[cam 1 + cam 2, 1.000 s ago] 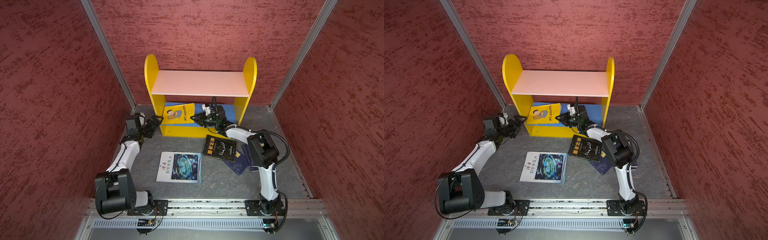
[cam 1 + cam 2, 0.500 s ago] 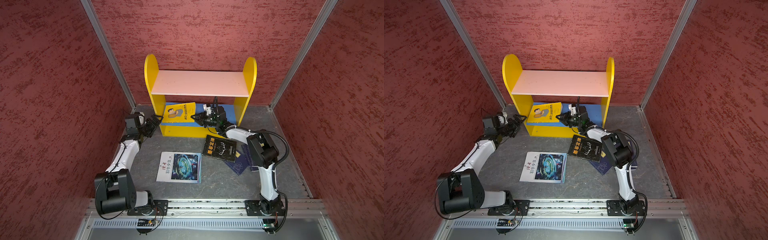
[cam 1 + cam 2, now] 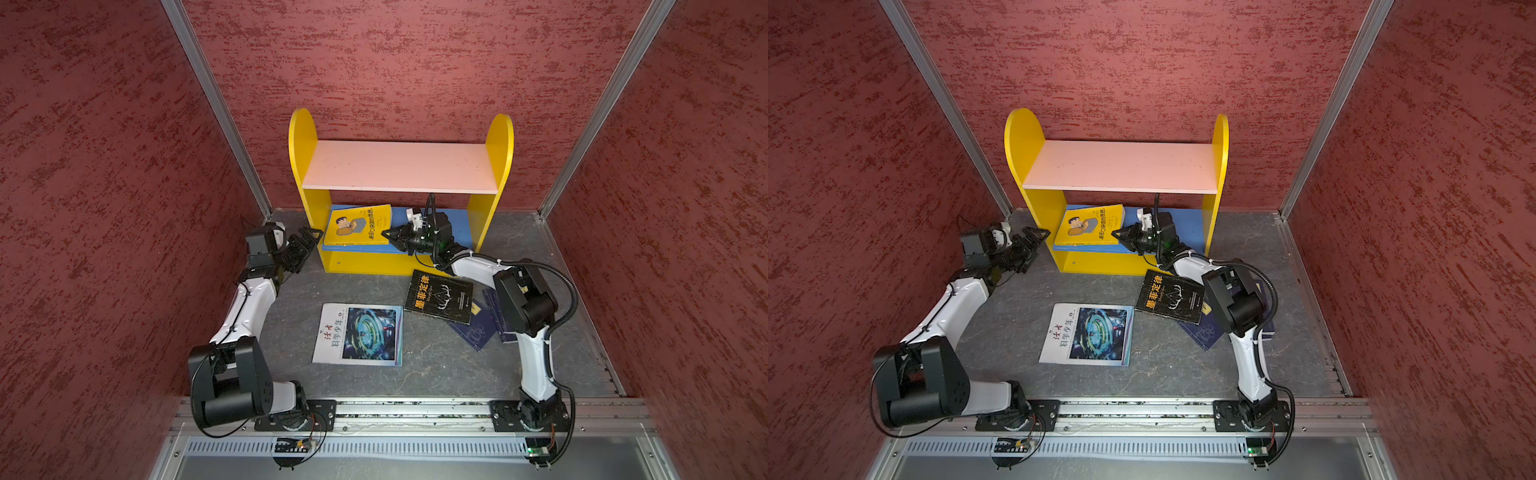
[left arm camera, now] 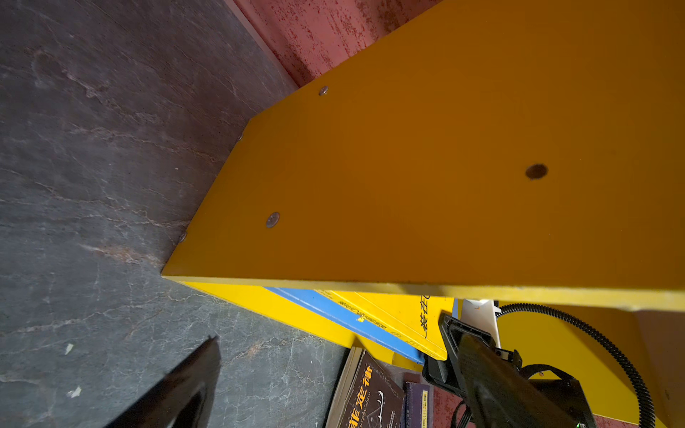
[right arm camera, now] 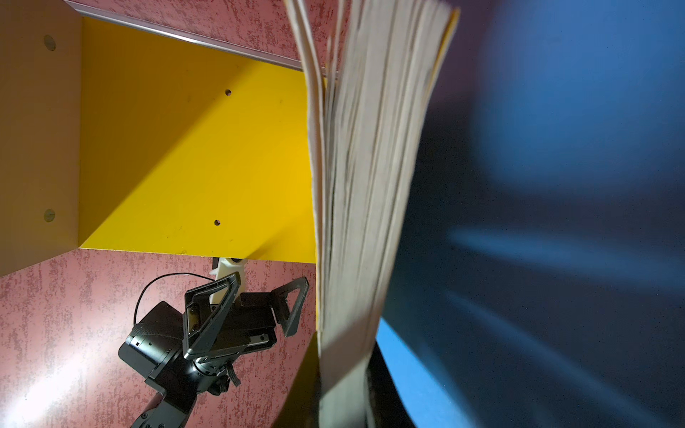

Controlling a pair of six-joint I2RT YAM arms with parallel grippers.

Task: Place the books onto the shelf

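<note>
The shelf stands against the back wall, with yellow sides, a pink upper board and a blue lower board. A yellow cartoon-cover book lies on the blue board at the left. My right gripper is shut on that book's right edge; its fanned pages fill the right wrist view. My left gripper stands open just outside the shelf's left side panel, holding nothing. The other books lie on the floor.
On the grey floor in front of the shelf lie a white magazine, a black book with an orange title, and navy books partly under it and under the right arm. Red walls close in on three sides.
The yellow book has slid slightly further back onto the blue board with the right gripper. The left gripper has moved slightly away from the shelf's left side.
</note>
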